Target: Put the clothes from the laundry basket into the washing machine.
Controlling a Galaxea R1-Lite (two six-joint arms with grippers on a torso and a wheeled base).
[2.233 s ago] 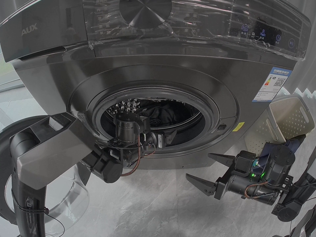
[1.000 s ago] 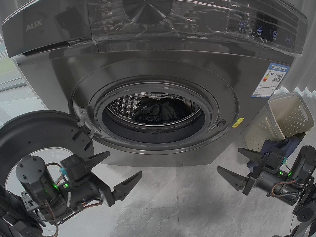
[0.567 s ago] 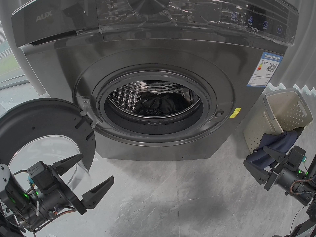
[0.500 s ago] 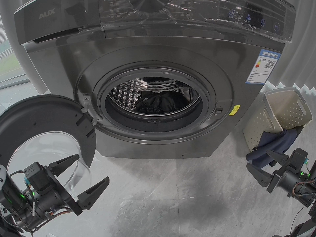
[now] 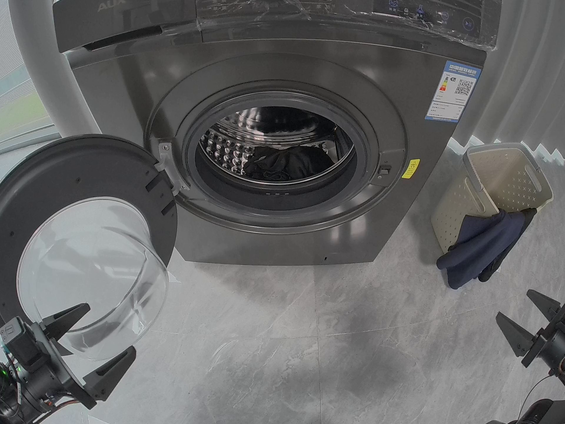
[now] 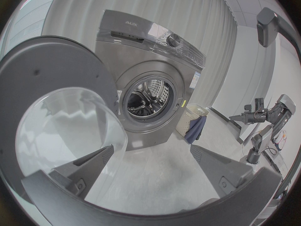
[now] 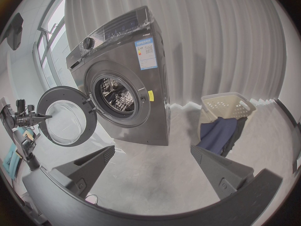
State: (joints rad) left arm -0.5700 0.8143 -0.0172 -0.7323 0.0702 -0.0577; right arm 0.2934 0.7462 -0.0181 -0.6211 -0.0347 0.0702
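Dark clothes (image 5: 288,163) inside open washing machine (image 5: 282,66)

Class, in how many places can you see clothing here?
2. Dark crumpled clothes lie inside the grey washing machine's steel drum; navy and black clothes hang over the front of the cream plastic laundry basket. More may be hidden inside either.

Open washing machine (image 5: 265,60) with laundry basket (image 5: 512,175) just beside it
Grey front-loader, door (image 5: 76,172) swung wide, dark clothes (image 5: 288,163) in the drum; the cream basket stands on the floor, a navy garment (image 5: 479,245) draped over its rim.
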